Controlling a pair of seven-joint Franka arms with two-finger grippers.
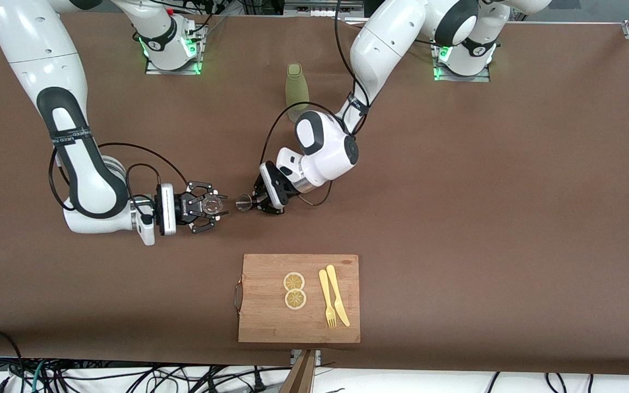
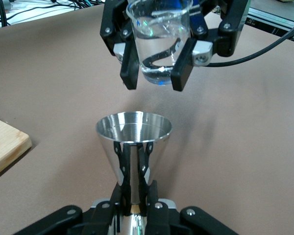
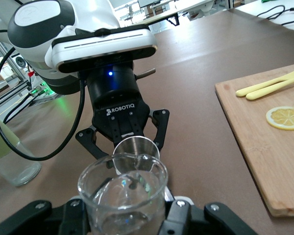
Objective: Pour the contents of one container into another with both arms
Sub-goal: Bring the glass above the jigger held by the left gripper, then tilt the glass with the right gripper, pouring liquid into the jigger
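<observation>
Front view: the right gripper [image 1: 209,206] pinches the glass cup [image 1: 212,205] above the table [image 1: 456,218]. The left gripper [image 1: 253,203] pinches the steel jigger [image 1: 244,203] just beside it, the two vessels apart. A cutting board [image 1: 271,322] carries lemon slices [image 1: 295,290], a fork [image 1: 326,297] and a knife [image 1: 338,295].

Left wrist view: the jigger [image 2: 132,147] is clamped at its waist, mouth toward the cup [image 2: 159,39].

Right wrist view: the cup [image 3: 122,193] sits between the fingers, upright; the jigger [image 3: 136,152] faces it. A green bottle [image 3: 7,152] stands nearby.
</observation>
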